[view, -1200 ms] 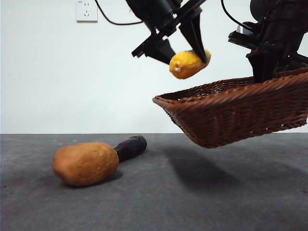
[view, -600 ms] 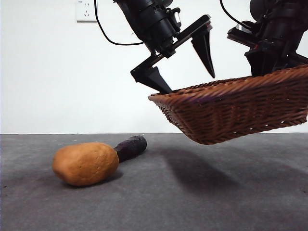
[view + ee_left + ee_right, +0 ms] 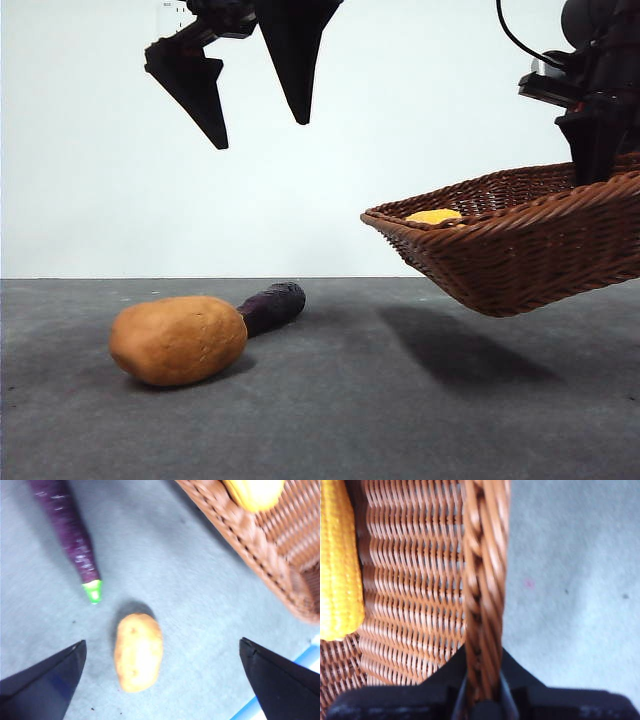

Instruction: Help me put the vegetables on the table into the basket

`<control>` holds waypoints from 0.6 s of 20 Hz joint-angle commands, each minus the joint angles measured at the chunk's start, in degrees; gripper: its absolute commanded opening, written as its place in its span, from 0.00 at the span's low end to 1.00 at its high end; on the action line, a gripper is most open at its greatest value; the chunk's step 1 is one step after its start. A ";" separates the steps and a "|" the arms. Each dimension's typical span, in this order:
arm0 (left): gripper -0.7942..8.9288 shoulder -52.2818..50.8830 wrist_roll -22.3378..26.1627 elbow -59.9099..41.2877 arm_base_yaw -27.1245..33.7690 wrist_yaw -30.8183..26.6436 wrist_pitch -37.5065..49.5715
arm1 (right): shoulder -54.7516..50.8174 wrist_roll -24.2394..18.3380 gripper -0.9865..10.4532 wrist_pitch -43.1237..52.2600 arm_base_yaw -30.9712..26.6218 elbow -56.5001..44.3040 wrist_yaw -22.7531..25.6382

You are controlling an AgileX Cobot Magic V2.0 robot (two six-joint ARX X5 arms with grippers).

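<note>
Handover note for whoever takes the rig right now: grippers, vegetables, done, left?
Left gripper: open, empty, high above the potato.
Right gripper: shut on the basket rim, holding it tilted off the table.
Done: corn cob lies in the basket.
Left: potato and eggplant lie on the table, close together; both go into the basket.

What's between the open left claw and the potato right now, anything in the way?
Nothing visible. The left claw hangs open above the potato, with only air between; the eggplant lies off to one side.
</note>
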 commanded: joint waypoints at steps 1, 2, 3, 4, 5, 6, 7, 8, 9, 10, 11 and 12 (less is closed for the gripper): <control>0.69 -2.27 2.05 -5.29 -0.61 -0.42 -0.15 | -0.17 -2.08 0.08 -1.05 -0.31 0.09 -0.66; 0.69 -3.32 2.29 -8.76 -0.79 -0.87 -0.02 | -0.17 -2.32 0.08 -1.11 -0.70 0.09 -0.63; 0.69 -4.11 3.02 -11.85 -0.79 -0.83 1.31 | -0.20 -2.29 0.08 -1.01 -0.72 0.09 -0.90; 0.69 -5.22 3.54 -16.04 -0.79 -0.83 4.59 | -0.17 -2.27 0.08 -0.96 -0.72 0.09 -1.07; 0.69 -6.01 3.52 -19.71 -0.79 -0.83 7.17 | -0.17 -2.27 0.08 -0.98 -0.72 0.09 -1.07; 0.69 -6.69 4.26 -24.48 -0.79 -0.87 9.86 | -0.20 -2.29 0.08 -1.20 -0.72 0.09 -1.07; 0.69 -6.80 5.49 -28.26 -0.79 -0.85 12.44 | -0.17 -2.29 0.08 -1.29 -0.72 0.09 -1.07; 0.69 -6.78 6.80 -32.04 -0.77 -0.87 16.17 | -0.20 -2.27 0.08 -1.27 -0.72 0.09 -1.07; 0.69 -6.78 7.56 -35.30 -0.57 -1.40 20.33 | -0.20 -2.27 0.08 -1.29 -0.72 0.09 -1.07; 0.69 -6.78 8.55 -38.03 -0.57 -2.19 23.96 | -0.20 -2.27 0.08 -1.40 -0.72 0.09 -1.07; 0.69 -6.78 9.46 -39.32 -0.57 -3.21 25.81 | -0.17 -2.27 0.08 -1.40 -0.72 0.09 -1.07; 0.69 -6.78 10.16 -40.06 -0.57 -4.13 27.76 | -0.17 -2.27 0.08 -1.36 -0.70 0.09 -1.07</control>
